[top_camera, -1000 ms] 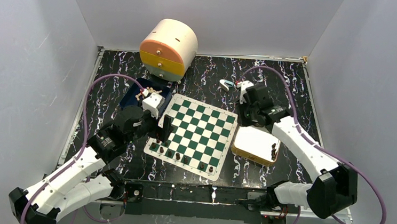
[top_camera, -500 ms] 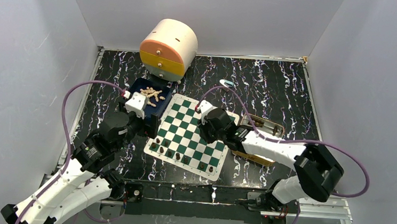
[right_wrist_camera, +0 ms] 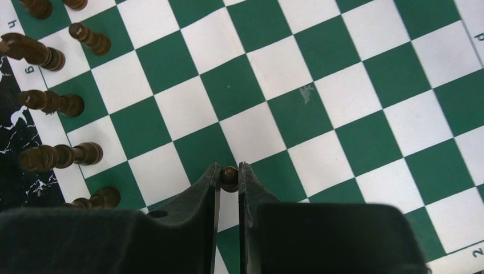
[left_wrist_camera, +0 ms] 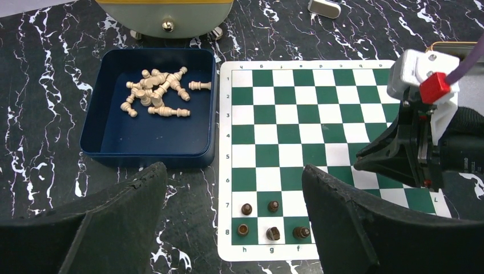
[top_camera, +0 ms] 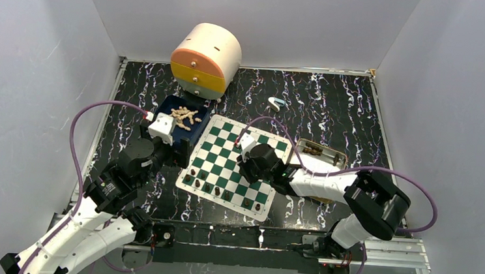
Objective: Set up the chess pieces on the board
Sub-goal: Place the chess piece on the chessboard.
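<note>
The green-and-white board (top_camera: 242,151) lies mid-table. Several dark brown chess pieces (top_camera: 217,191) stand along its near edge, also in the left wrist view (left_wrist_camera: 273,206) and the right wrist view (right_wrist_camera: 60,155). My right gripper (right_wrist_camera: 229,171) is shut on a dark pawn (right_wrist_camera: 229,178) and hangs just above a square in the board's near half (top_camera: 245,171). My left gripper (left_wrist_camera: 234,167) is open and empty, above the board's left edge (top_camera: 183,152). Pale beige pieces (left_wrist_camera: 157,94) lie heaped in a blue tray (left_wrist_camera: 142,158).
A round cream cabinet with orange and yellow drawers (top_camera: 205,60) stands at the back left. An open tin (top_camera: 320,153) holding dark pieces sits right of the board, under the right arm. A small white-and-blue object (top_camera: 274,103) lies behind the board.
The right arm swung from the back right, over the tin, to the board with a dark pawn in its jaws. The left arm drew back leftward off the board.
</note>
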{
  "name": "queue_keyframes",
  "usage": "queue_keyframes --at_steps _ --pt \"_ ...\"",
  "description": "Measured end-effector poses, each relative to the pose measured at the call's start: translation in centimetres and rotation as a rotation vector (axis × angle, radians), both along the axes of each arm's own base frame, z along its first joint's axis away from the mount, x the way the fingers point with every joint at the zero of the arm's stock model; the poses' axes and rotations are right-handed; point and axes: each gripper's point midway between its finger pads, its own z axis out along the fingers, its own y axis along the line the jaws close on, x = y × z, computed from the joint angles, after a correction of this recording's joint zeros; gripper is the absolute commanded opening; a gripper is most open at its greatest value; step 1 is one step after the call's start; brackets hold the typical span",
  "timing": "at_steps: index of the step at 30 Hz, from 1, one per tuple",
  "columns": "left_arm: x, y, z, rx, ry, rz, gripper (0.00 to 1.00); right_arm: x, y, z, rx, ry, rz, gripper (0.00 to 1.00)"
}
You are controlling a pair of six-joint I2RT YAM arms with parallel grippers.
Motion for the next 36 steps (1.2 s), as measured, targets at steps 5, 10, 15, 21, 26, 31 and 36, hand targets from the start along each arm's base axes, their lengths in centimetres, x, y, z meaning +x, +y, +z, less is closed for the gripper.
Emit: queue_keyframes --at_steps 5,10,15,21,26,31,36 --pt "0.0 0.1 0.0 0.002 -0.001 0.003 0.85 -1.1 0.2 -0.7 0.005 -0.001 0.028 0.22" --pt "0.0 0.1 0.0 0.001 -0.002 0.003 0.85 -1.7 1.2 -0.3 0.027 -0.024 0.057 0.23" --pt "-0.1 0.3 0.3 -0.005 -0.011 0.007 0.85 -2.0 2.0 -0.2 0.038 -0.039 0.079 0.23" --pt "-0.2 0.4 0.4 -0.006 -0.014 0.011 0.85 -2.3 2.1 -1.4 0.011 -0.032 0.095 0.23" --pt "-0.1 0.4 0.3 -0.005 -0.014 0.013 0.85 -2.6 2.2 -1.9 -0.003 -0.029 0.108 0.25" --pt "-0.2 0.4 0.3 -0.003 -0.012 0.013 0.85 -2.9 2.4 -1.9 -0.001 -0.031 0.118 0.31" --pt "-0.2 0.4 0.3 -0.004 -0.012 0.013 0.85 -3.2 2.3 -2.1 -0.011 -0.025 0.123 0.33"
